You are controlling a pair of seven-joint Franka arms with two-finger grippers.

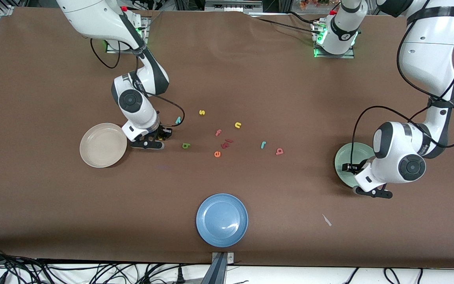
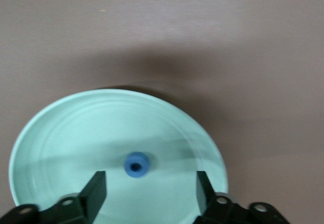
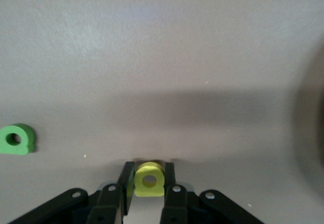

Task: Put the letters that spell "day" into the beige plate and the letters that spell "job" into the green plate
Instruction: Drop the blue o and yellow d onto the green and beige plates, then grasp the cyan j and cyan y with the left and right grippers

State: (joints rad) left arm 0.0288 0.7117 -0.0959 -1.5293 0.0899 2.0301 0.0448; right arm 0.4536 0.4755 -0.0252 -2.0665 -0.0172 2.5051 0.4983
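blue plate [image 1: 222,220] nearest front camera | yellow "s" [image 1: 201,112] | yellow "n" [image 1: 238,125] | orange "e" [image 1: 217,154]

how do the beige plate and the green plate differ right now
The beige plate holds nothing, while the green plate already holds the blue "o". The beige plate lies in plain sight beside the right gripper; the green plate is partly covered by the left gripper, which hangs over it. Both are round, shallow and look about equal in size.

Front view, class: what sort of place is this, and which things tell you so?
Probably a robotics lab bench: a brown-covered table with two arms bolted along it, loose cables at its edge, and foam letters and plates set out as a sorting exercise.
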